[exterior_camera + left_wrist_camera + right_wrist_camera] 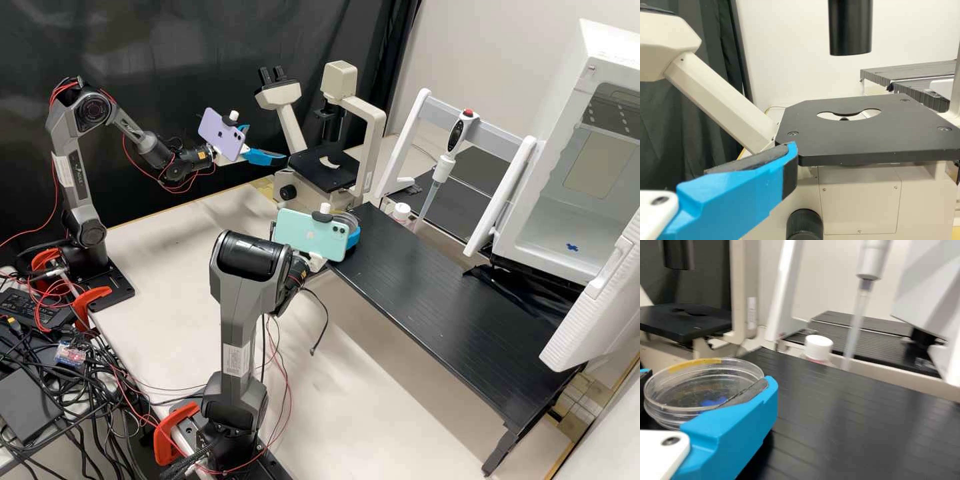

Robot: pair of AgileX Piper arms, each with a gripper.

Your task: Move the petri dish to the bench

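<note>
The petri dish [685, 390] is sitting between the blue fingers of the right gripper [345, 227], which are squeezing it at one end of the black bench [440, 300]. The left gripper [267, 143] is hanging near the microscope [320, 167], holding its fingers apart. A white-capped bottle [818, 347] is standing near a pipette [872, 260].
</note>
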